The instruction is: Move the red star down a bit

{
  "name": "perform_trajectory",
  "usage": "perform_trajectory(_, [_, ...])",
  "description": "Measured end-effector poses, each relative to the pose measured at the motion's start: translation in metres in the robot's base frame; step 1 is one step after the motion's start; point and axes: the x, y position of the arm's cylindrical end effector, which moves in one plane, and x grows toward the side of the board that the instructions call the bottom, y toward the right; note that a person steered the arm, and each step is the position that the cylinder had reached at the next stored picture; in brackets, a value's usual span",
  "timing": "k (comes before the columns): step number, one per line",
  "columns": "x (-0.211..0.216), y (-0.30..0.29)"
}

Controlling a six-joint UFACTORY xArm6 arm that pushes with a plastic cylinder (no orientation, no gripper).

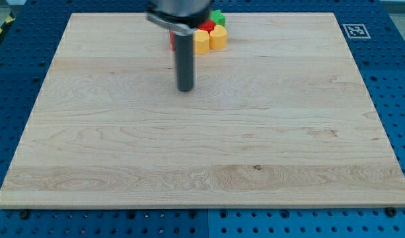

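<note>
My tip (185, 89) rests on the wooden board (202, 152), below a tight cluster of blocks at the view's top. The cluster holds two yellow blocks (209, 39), a green block (217, 16) and red pieces (207, 26) that show between them and at the rod's left edge (171, 41). The rod and the arm's dark mount (179, 13) hide most of the red. I cannot make out the star shape. The tip stands apart from the cluster, a little below and left of the yellow blocks.
A black and white marker tag (355, 30) sits on the blue perforated table at the board's top right corner. The blue table (400, 99) surrounds the board on all sides.
</note>
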Motion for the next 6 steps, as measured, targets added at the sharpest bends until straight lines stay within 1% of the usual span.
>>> perform_trajectory(1, [-0.046, -0.038])
perform_trajectory(4, [-0.205, -0.075])
perform_trajectory(6, [-0.211, -0.074])
